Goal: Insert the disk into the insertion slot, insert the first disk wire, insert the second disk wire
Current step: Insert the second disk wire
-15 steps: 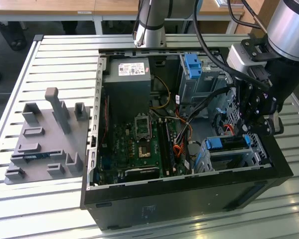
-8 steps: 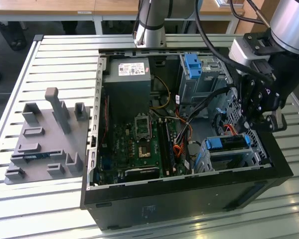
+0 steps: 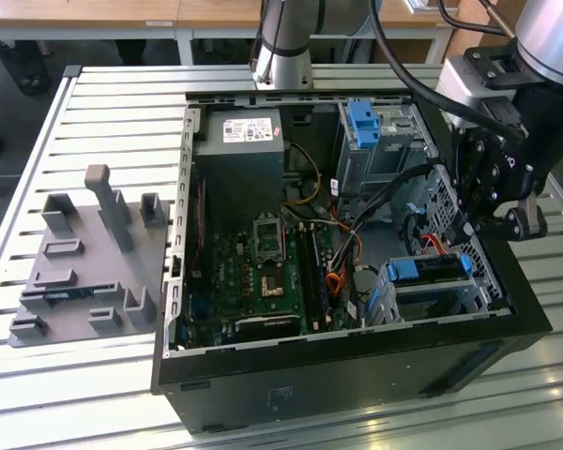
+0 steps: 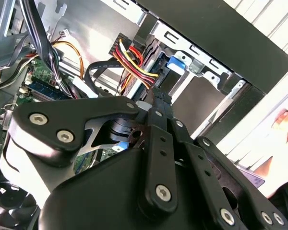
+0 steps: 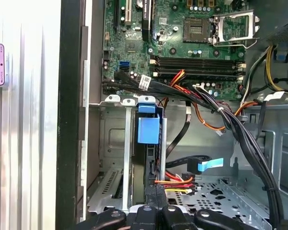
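The disk [image 3: 430,270], framed by its blue carrier [image 5: 148,129], sits inside the insertion slot [image 3: 387,302], a low grey perforated cage [image 5: 113,143] at the case's front on the exterior view's right. My gripper [image 3: 469,230] hangs just above the disk's inner end. In both wrist views the gripper [image 5: 153,190] [image 4: 158,98] is shut on a disk wire [image 5: 175,180] of red, yellow and black strands [image 4: 134,57], right at the disk's edge. A second, black disk wire with a light-blue tab [image 5: 210,165] lies loose beside it.
The motherboard [image 3: 263,272] covers part of the case floor. A taller cage with a blue latch [image 3: 366,122] stands at the back. Thick black cable bundles [image 5: 240,129] cross beside the slot. A grey fixture plate [image 3: 89,262] lies outside the case on the exterior view's left.
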Robot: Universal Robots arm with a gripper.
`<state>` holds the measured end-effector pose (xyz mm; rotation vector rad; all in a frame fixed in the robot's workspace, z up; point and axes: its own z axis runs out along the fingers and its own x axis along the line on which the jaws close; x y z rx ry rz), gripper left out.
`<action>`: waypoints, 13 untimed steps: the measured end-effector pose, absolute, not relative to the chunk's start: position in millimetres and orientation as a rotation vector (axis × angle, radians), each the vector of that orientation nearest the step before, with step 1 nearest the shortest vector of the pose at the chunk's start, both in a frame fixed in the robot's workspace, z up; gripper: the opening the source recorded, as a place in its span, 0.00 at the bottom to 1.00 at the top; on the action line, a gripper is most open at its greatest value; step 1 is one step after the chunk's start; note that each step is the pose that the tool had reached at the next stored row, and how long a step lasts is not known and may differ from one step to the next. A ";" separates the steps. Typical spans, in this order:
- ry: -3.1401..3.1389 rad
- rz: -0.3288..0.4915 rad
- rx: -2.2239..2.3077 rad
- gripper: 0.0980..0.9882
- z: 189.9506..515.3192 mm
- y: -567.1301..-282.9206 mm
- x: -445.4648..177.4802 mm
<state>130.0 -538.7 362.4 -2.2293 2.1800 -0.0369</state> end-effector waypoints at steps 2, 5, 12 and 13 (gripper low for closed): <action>2.180 -0.037 -2.230 0.01 362.6 -538.6 127.5; 2.180 -0.037 -2.229 0.01 362.6 -538.6 122.6; 2.180 -0.037 -2.230 0.01 369.1 -538.6 116.0; 2.180 -0.037 -2.229 0.01 370.9 -538.7 115.7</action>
